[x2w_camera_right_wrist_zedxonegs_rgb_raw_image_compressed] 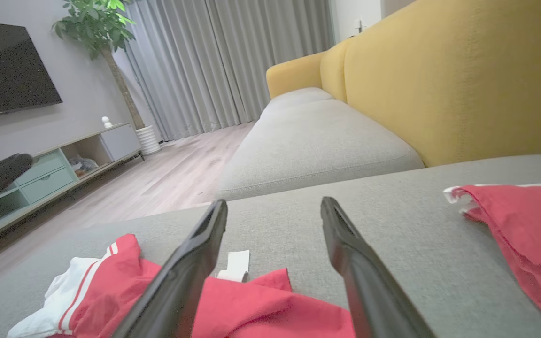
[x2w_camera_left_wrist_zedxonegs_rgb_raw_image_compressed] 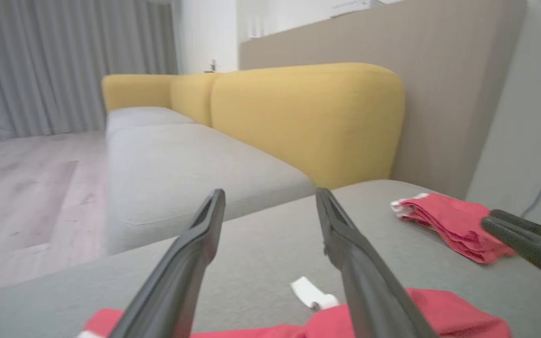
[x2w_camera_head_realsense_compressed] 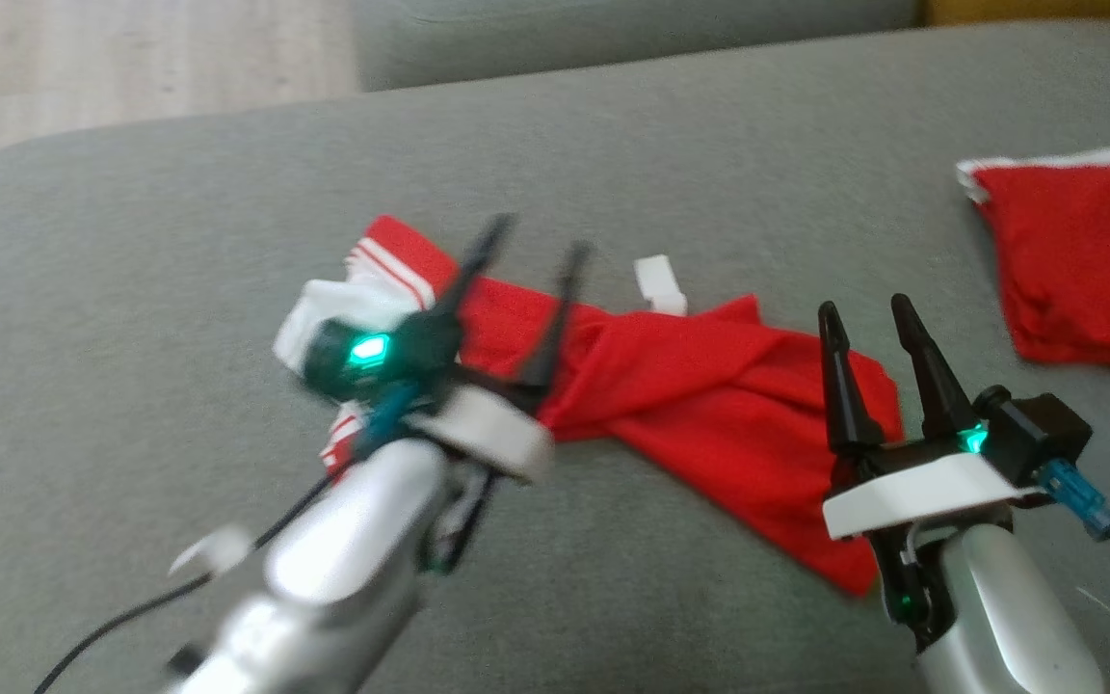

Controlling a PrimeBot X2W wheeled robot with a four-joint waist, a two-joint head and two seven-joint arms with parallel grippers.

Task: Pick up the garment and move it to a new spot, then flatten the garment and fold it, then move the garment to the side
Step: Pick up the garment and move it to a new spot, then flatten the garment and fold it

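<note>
My left hand point(x2w_camera_head_realsense_compressed: 541, 236) hovers over the white-trimmed end of the red garment point(x2w_camera_head_realsense_compressed: 690, 386), its two fingers spread apart and holding nothing; it is blurred in the head view. The garment lies crumpled and twisted across the middle of the grey cushion point(x2w_camera_head_realsense_compressed: 613, 145), running from a striped white end on my left to a loose red corner on my right. My right hand point(x2w_camera_head_realsense_compressed: 864, 306) stands over that right part, fingers likewise apart and empty. A small white tag point(x2w_camera_head_realsense_compressed: 659, 281) rests on the cushion just beside the garment's far edge. A second red piece point(x2w_camera_head_realsense_compressed: 1085, 260), edged in white, lies well apart at the far right. A yellow backrest point(x2w_camera_left_wrist_zedxonegs_rgb_raw_image_compressed: 308, 117) rises beyond the cushion.
</note>
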